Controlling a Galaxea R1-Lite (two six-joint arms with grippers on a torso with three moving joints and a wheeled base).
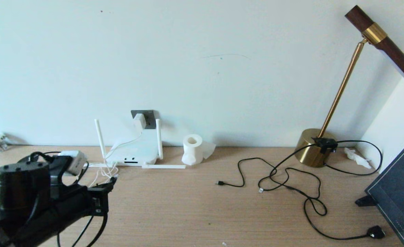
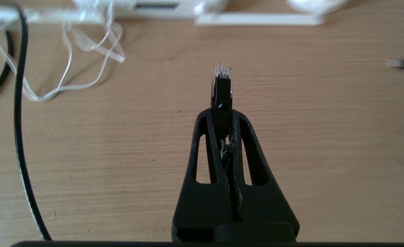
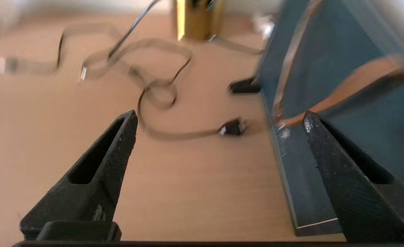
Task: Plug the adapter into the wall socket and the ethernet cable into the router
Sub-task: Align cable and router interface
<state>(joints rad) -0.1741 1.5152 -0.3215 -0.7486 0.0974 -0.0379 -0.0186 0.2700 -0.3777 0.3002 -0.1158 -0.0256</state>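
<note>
The left gripper [image 2: 222,111], clamped on the ethernet cable [image 2: 221,85] plug, must yet reach the router [image 1: 133,152]; the adapter [image 1: 139,120] already occupies the wall socket [image 1: 148,118].

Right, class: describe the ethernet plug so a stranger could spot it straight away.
Start at the white router against the wall, below the wall socket. Come forward over the wooden desk to the left pincer, shut on the ethernet plug. Unlike the loose black cables on the right, its clear tip pokes out beyond the black fingers.
</note>
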